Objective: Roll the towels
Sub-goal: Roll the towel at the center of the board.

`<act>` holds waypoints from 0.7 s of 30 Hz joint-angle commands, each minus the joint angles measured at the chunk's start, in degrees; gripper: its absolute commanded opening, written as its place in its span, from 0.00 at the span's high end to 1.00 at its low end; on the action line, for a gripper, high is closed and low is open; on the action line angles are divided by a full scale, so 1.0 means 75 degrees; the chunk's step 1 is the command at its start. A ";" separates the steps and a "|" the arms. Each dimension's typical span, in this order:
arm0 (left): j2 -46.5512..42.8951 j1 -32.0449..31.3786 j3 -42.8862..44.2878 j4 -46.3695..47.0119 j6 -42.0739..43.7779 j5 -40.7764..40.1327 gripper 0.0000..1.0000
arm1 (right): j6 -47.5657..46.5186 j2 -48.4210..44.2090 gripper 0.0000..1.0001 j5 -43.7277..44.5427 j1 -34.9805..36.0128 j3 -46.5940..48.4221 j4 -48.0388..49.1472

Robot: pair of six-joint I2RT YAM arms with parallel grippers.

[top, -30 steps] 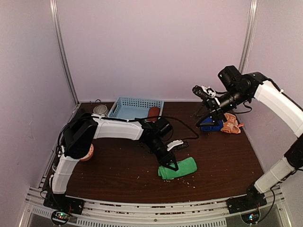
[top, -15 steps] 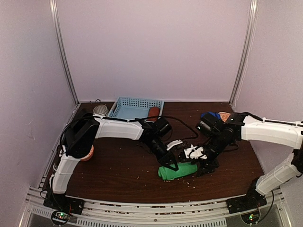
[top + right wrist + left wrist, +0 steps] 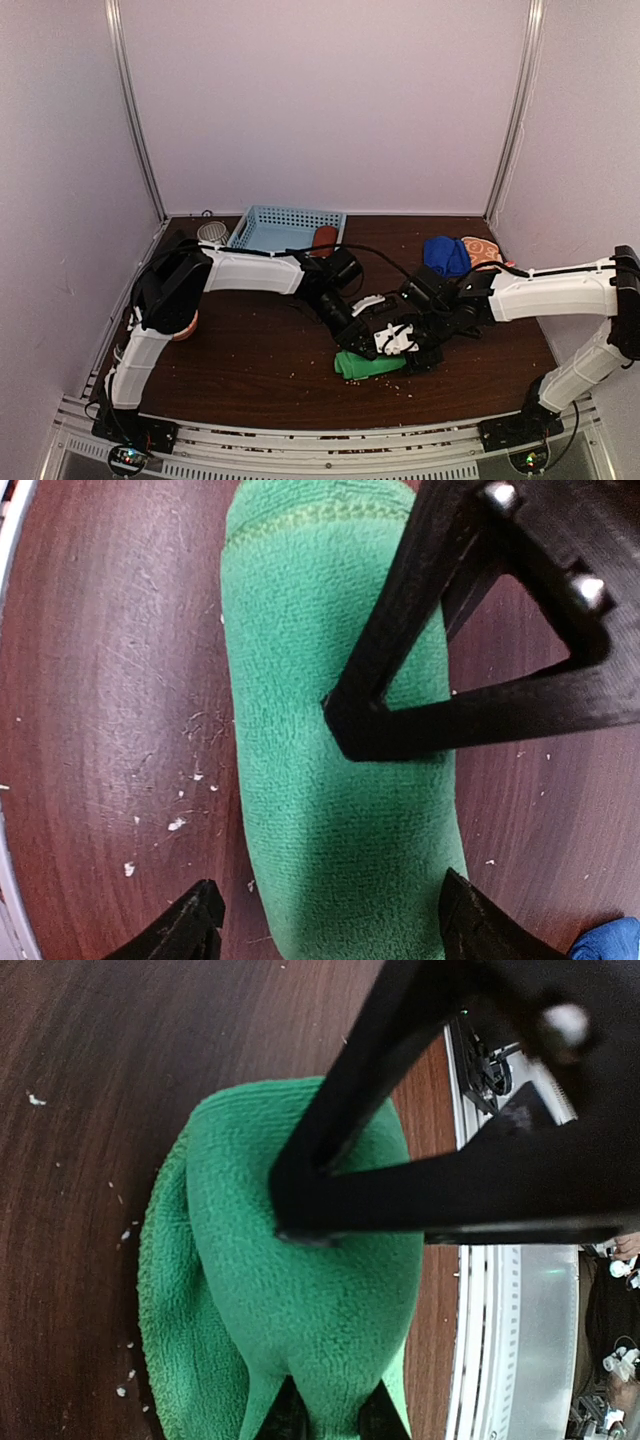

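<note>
Pale blue, the basket (image 3: pixel 285 228) is standing at the back left of the bench (image 3: pixel 250 375), with the rust-red towel (image 3: pixel 325 237) lying inside it at its right end. Nearer the front, my left claw (image 3: pixel 330 1418) is pinching the left end of the green towel (image 3: pixel 372 366), which is lying rolled at the bench's middle. My right claw (image 3: pixel 335 925) is hanging spread over that roll, a finger on each side. At the rear right the blue towel (image 3: pixel 446 256) and the orange patterned towel (image 3: pixel 483 250) are lying together.

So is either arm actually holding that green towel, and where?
The left gripper pinches the green towel by one end of the roll; the right gripper straddles it, open, gripping nothing.
</note>
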 commanded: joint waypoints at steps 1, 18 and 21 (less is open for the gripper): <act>0.0492 0.0118 -0.0122 -0.0552 -0.0012 -0.0504 0.90 | -0.0159 0.0380 0.28 0.0405 0.0062 -0.0492 0.0518; -0.3677 0.0185 -0.3923 0.3033 -0.1185 -0.3986 0.34 | -0.0384 0.1993 0.72 -0.0502 -0.0067 -0.0041 -0.0540; -0.4284 0.0184 -0.4392 0.3155 -0.1116 -0.5252 0.25 | -0.0551 0.2327 0.72 -0.1062 -0.0221 0.0452 -0.1251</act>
